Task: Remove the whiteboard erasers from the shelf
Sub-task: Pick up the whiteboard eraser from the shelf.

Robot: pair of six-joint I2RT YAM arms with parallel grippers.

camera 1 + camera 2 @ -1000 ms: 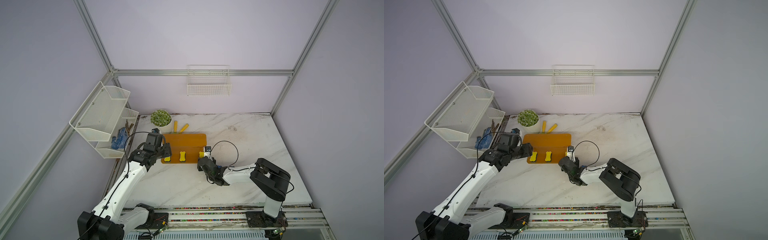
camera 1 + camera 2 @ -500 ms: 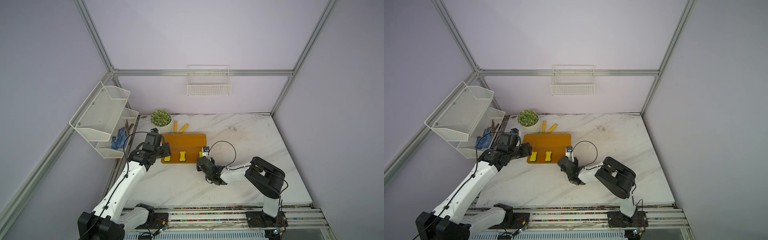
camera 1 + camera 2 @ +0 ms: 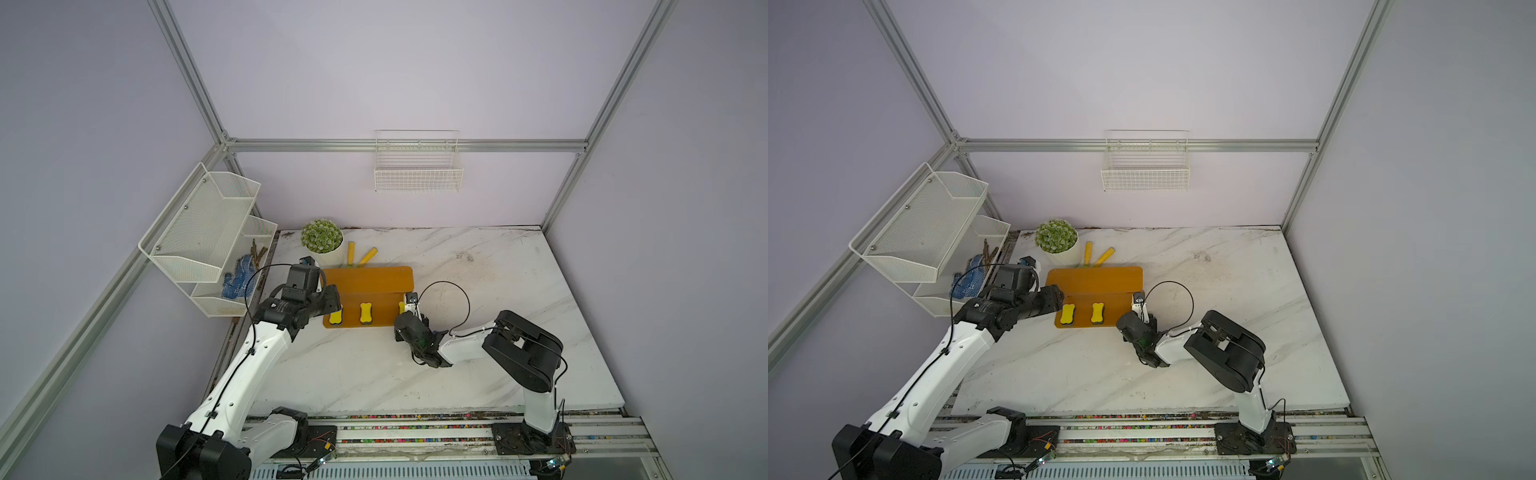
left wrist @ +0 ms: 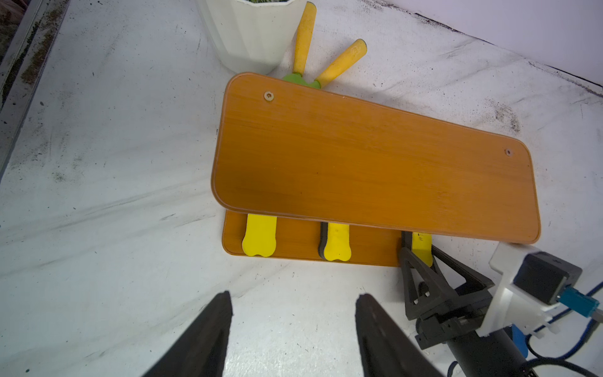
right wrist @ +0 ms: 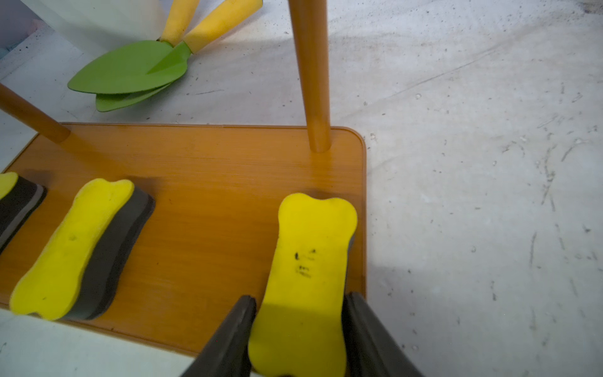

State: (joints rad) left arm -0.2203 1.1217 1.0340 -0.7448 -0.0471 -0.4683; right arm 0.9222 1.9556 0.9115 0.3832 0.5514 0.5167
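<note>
At the end eraser (image 5: pixel 310 261) with the right jaws, one beside each of its long flanks at the near lobe. Hard to tell how firm a pinch, if any yet. Hovering with the left jaws spread wide and empty over bare worktop (image 4: pixel 114 196), short of the shelf (image 4: pixel 359 163).

Judged light and squashy: yellow foam on top, thicker dark base beneath. Likely to dent under a firm pinch rather than slip. Not fragile, and unlikely to mind a drop. Best taken across the width, low enough to catch the dark base as well as the yellow layer. Better nearer the narrow waist than the flared end, to stop any pivoting. Worth lifting clear before drawing back, to avoid scraping the base along the tier.

Lying flat, yellow face up, at the corner of the lower tier, directly between and ahead of the right jaws. Long axis pointing straight away from those jaws, toward the upright post (image 5: pixel 313 81) beyond.

Middle eraser (image 5: pixel 75 251) and third eraser (image 4: pixel 259 238) off to one side of the right jaws, on the same tier, roughly parallel. Both ahead of the left jaws, far ends tucked under the upper tier.
</note>
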